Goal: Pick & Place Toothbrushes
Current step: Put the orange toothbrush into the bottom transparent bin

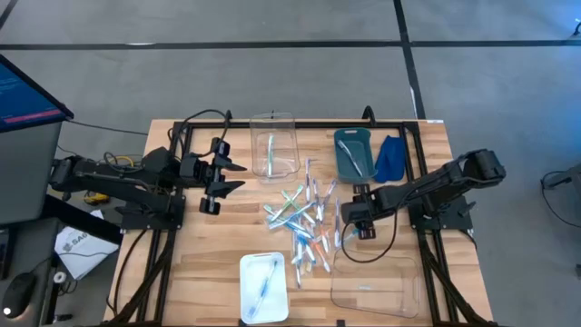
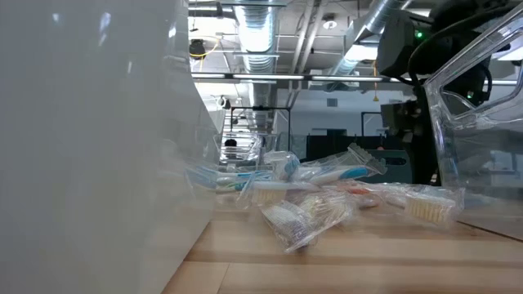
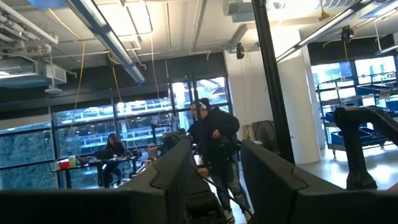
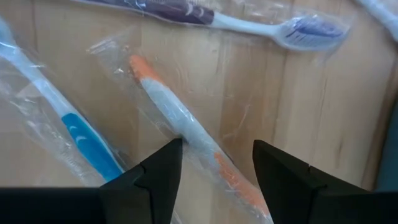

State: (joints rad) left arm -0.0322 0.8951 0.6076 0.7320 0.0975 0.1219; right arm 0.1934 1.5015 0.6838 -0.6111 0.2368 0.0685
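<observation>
My right claw (image 1: 346,221) hangs low over the right edge of the toothbrush pile (image 1: 304,222), its two dark fingers (image 4: 155,177) spread apart with an orange-and-white brush (image 4: 186,134) lying in its clear wrapper on the wood between them. The fingers straddle that brush without touching it, as far as the wrist view shows. Just beside it in the same view lie a blue-handled brush (image 4: 84,143) and a dark purple one (image 4: 249,22), both wrapped too.

The pile sits on the middle of the wooden table (image 1: 200,263), a loose heap of wrapped brushes, green, blue and orange. Around the pile stand four bins: a clear one (image 1: 274,145) behind it with one brush inside, a teal one (image 1: 352,153) behind and to its right with one brush inside, a white one (image 1: 263,287) in front with a blue brush, and a clear tray (image 1: 374,283) in front and to its right. A folded blue cloth (image 1: 390,159) lies just right of the teal bin.

My left claw (image 1: 229,175) waits well left of the pile, raised off the table, fingers apart and holding nothing.
</observation>
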